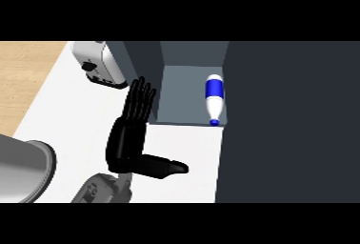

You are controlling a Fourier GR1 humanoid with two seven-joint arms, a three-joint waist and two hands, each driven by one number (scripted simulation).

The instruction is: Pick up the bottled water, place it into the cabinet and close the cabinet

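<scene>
One bottled water (215,99), one cabinet (191,95), one toaster (102,64) and one hand (130,136) show in the head view, plus a single grey round vessel (25,167) cut off at the nine o'clock edge. The bottled water is white with a broad blue band round its middle and a blue cap, and it lies on its side inside the open cabinet compartment, hard against the compartment's three o'clock wall, cap pointing toward six o'clock at the compartment's front lip. The dark cabinet door (288,124) fills the view from one to five o'clock. The left hand is open: its black fingers stretch straight toward twelve o'clock over the white counter (183,162), tips just beside the cabinet's nine o'clock wall, thumb jutting toward three o'clock, holding nothing and apart from the bottle. The toaster stands at eleven o'clock.
</scene>
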